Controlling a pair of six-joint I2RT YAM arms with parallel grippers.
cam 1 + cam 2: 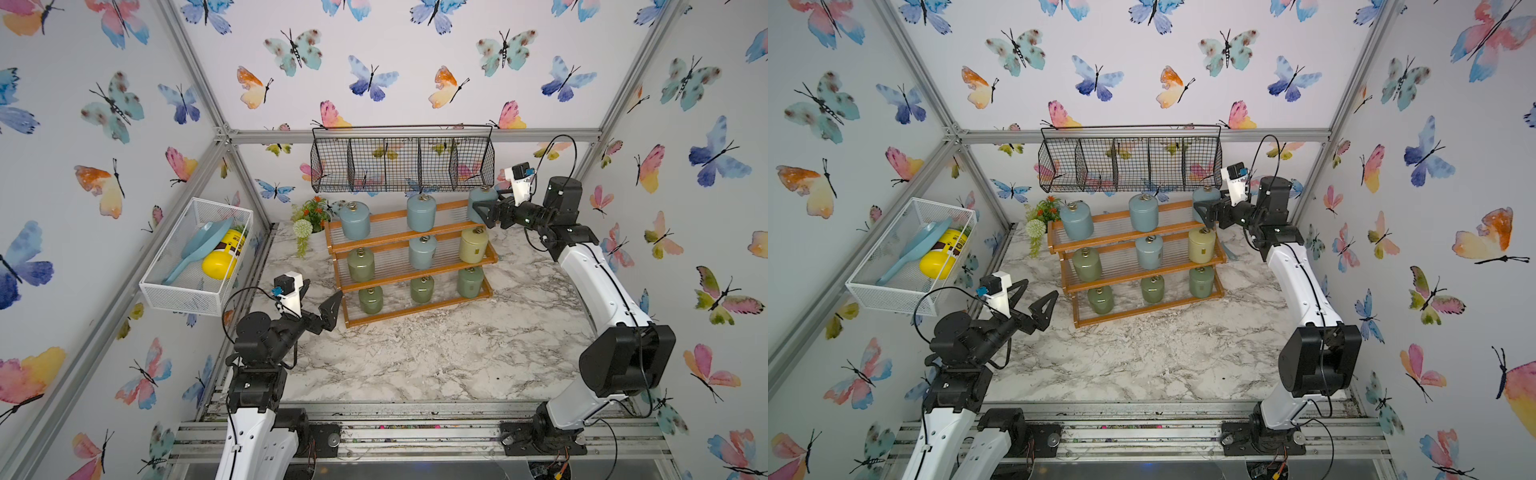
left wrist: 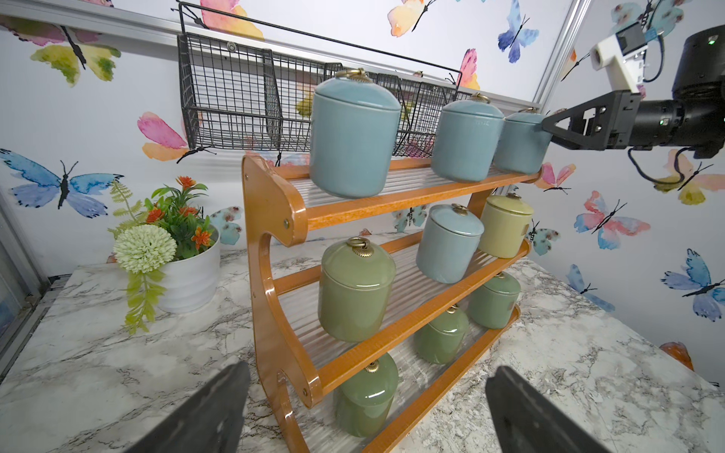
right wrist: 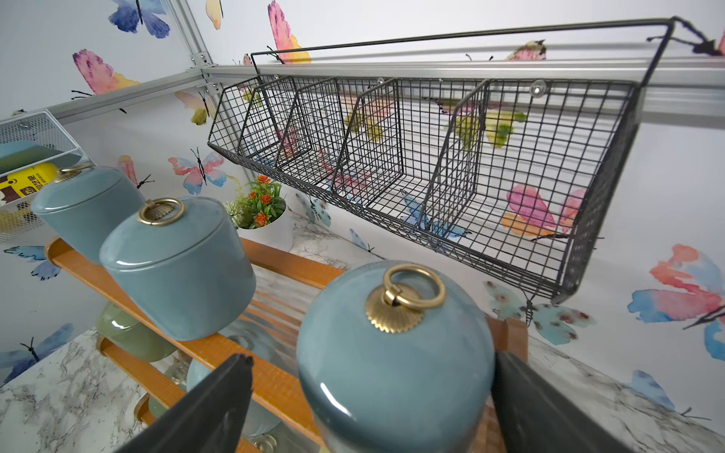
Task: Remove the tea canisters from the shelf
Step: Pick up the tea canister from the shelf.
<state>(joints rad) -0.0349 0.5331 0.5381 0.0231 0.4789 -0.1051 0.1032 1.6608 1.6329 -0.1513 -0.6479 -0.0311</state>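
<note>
My right gripper [image 3: 370, 359] stands wide open astride the glossy pale blue domed-lid tea canister [image 2: 520, 145] at the right end of the top tier of the orange-brown wooden shelf [image 2: 274, 204]. I'd centre, close below the lid, and lift over the front rail. My left gripper [image 1: 1037, 296] gapes empty.

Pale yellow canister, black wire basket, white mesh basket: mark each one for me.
pale yellow canister [image 1: 473, 247]: in a top view, side wall.
black wire basket [image 1: 402, 164]: in a top view, front mesh.
white mesh basket [image 1: 183, 297]: in a top view, front wall.
</note>
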